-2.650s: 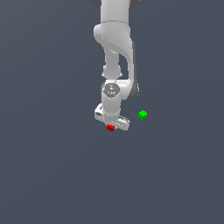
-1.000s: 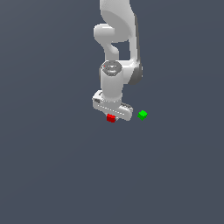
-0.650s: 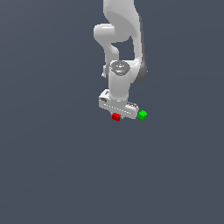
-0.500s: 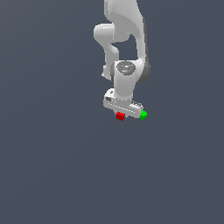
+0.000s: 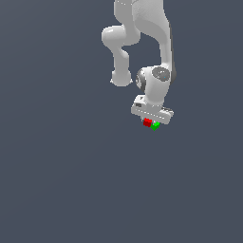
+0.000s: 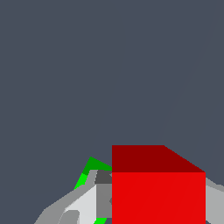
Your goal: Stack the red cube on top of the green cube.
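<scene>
Clamped in my white claw [image 5: 150,122], the small bright red cube [image 6: 158,188] hangs just beside the small bright green cube [image 5: 155,126], which peeks out behind a finger [image 6: 85,202] in the wrist view. I'd centre red squarely over green before lowering and releasing. Bare grey table [image 5: 61,180] all round leaves ample room.

We see a tiny bright red cube [image 5: 147,122] just beside a same-sized bright green cube [image 5: 155,126], which sits partly hidden behind it.
</scene>
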